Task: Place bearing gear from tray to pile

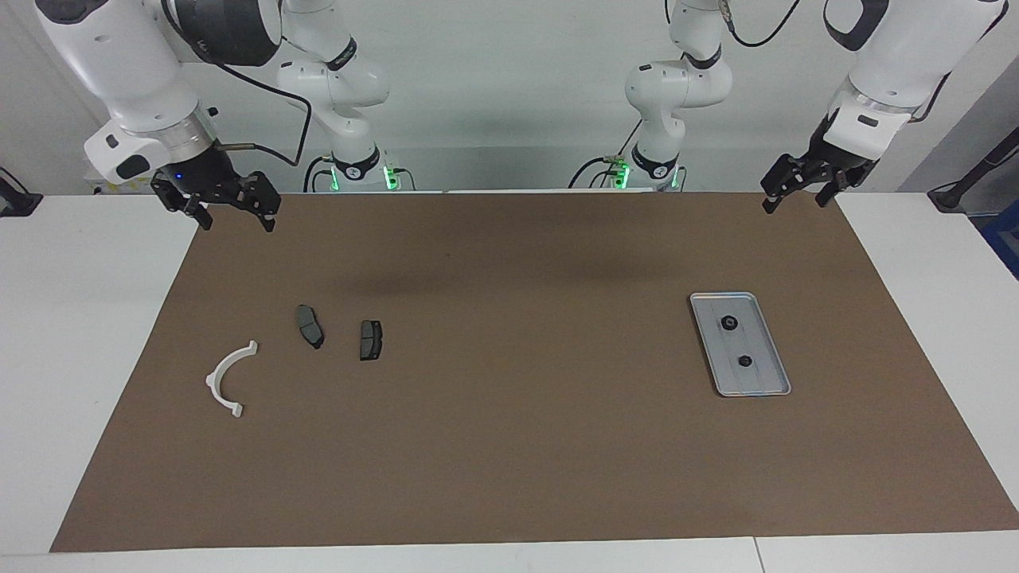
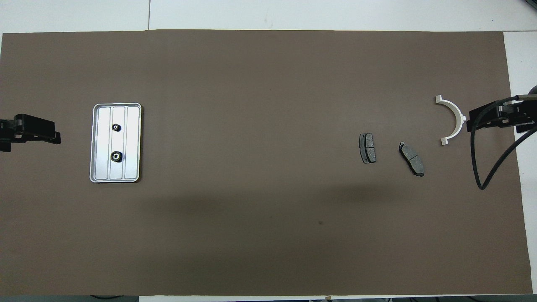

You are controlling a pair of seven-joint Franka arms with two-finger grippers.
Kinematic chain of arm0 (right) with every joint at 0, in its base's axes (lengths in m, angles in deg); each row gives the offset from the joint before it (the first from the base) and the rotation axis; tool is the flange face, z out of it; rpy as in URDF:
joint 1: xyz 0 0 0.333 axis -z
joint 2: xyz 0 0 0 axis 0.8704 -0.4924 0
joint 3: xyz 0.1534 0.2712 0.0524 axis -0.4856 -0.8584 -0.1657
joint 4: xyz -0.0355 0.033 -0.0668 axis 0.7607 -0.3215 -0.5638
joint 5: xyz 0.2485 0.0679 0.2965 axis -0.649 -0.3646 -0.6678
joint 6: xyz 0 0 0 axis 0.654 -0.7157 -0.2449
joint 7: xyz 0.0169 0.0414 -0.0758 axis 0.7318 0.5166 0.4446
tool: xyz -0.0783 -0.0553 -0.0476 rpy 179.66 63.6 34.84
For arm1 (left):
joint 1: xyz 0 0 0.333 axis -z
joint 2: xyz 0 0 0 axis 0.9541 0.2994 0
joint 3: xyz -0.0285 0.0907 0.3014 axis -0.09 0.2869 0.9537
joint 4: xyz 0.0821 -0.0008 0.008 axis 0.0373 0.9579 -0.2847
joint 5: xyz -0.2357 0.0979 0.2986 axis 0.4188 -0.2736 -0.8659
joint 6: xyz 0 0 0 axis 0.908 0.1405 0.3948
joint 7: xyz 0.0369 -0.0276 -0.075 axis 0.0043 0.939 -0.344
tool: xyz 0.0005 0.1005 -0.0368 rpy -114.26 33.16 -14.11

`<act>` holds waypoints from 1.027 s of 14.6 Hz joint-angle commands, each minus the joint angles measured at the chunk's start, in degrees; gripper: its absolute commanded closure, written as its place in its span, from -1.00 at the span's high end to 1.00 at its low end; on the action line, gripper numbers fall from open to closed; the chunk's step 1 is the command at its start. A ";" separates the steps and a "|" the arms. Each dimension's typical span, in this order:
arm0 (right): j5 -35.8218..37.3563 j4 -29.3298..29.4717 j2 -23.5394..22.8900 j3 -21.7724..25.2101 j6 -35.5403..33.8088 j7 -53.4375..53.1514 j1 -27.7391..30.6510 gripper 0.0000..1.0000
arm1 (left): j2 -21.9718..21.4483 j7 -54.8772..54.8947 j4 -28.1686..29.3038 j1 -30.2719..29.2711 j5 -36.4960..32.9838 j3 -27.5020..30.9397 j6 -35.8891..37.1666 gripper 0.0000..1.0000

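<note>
A flat rectangular silver-grey metal tray (image 1: 740,344) with rounded corners and a low rim lies on the brown mat of the worktop, toward the left arm's end and well in from the mat's edges. In it sit two small round black bearing gears, each with a pale centre: one (image 1: 728,322) in the half of the tray nearer the robots, the other (image 1: 745,360) in the farther half, apart from each other and clear of the rim.

Toward the right arm's end lies the pile: a white semicircular plastic arc (image 1: 227,380) and two dark grey brake-pad-shaped pieces (image 1: 310,326) (image 1: 370,340), loosely spaced, none touching.

The left pincer (image 1: 798,193) hangs about midway along the mat's short edge at its own end, its fingers apart and holding nothing. The right pincer (image 1: 231,211) hangs over the matching place at its own end, also spread and empty. Neither has begun the pick.

The gears look small, stiff and probably metal, so light but dense for their size and likely smooth enough to slip. Taking one across its outer rim from straight above seems the safest hold, with the fingers kept off the tray floor so they do not scrape. The low rim should not hinder a vertical approach, and the gears' spacing leaves room to close on one alone.
</note>
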 commanded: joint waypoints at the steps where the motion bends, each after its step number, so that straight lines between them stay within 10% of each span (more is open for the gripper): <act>1: 0.06 -1.12 0.66 -0.15 0.99 1.52 0.23 1.00 | -0.17 0.80 -0.11 -0.67 0.01 -0.40 0.05 1.00; 8: 0.06 -1.03 0.66 -0.15 0.99 1.43 0.06 1.00 | -0.78 -0.08 0.68 0.03 0.01 -0.66 1.54 1.00; 15: 0.06 -1.12 0.48 -0.15 1.17 1.43 0.23 1.00 | -3.07 5.28 15.88 -2.78 -0.08 0.04 -18.12 1.00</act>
